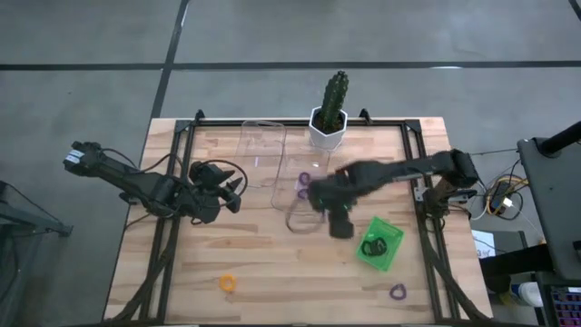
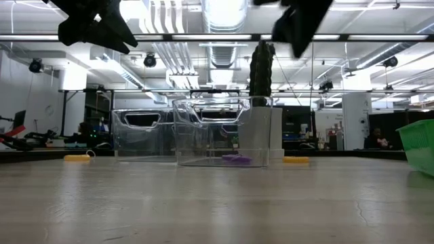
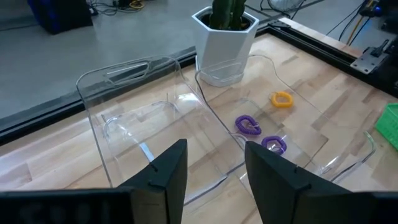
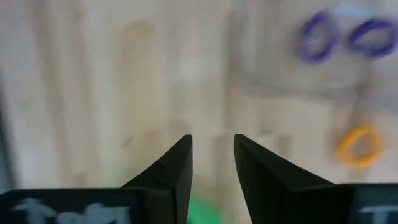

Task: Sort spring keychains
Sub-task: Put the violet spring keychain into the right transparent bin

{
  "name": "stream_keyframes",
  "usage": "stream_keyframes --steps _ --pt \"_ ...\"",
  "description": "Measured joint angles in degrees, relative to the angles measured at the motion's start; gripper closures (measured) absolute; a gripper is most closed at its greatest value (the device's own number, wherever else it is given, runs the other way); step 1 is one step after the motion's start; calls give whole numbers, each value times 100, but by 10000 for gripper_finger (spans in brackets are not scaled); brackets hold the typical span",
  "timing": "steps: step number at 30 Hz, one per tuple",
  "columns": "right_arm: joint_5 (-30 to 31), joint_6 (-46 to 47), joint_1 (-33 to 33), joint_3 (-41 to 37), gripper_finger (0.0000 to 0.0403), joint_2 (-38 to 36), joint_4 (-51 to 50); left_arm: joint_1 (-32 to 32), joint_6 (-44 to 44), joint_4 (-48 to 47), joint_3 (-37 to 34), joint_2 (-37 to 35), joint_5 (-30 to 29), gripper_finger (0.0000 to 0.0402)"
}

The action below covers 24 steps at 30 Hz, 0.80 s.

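- Left gripper [image 1: 234,191] hovers above the left part of the surface [image 1: 272,272], just beside the left clear tray [image 1: 263,145]. Its fingers [image 3: 168,171] stand apart with nothing between them, released, as its wrist view shows. This arm appears to be waiting.
- An orange spring keychain [image 1: 227,283] lies alone on the bare surface near the front left edge. The left gripper is the nearer one to it; it lies toward the front edge from those fingers.
- Two purple spring keychains [image 1: 303,184] sit inside the right clear tray [image 1: 304,195], one beside the other; the left wrist view shows them plainly [image 3: 249,125].
- Right gripper [image 1: 339,222] hangs over the middle of the surface, between the right clear tray and the green tray [image 1: 392,257]. Its fingers [image 4: 171,171] are a little apart and hold nothing.
- Black spring keychains [image 1: 375,243] lie in the green tray, just to the right of the right gripper.
- A purple spring keychain [image 1: 397,292] lies loose on the surface near the front right edge, beyond the green tray. My judgement: this is the right arm's nearest unsorted purple piece, toward the front and right of its fingers. Its long axis is too small to tell.
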Motion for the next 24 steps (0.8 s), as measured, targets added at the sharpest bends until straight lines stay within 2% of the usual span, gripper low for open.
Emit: stream_keyframes --steps 7,14,24 --pt "-16 1683 1326 -9 288 -259 -658 0 3 0 0 0 -2 248" --pt "-62 3666 2565 -25 280 -257 -695 0 4 0 0 0 0 248" --pt "-67 7186 4111 -426 273 -239 -615 0 4 0 0 0 0 248"
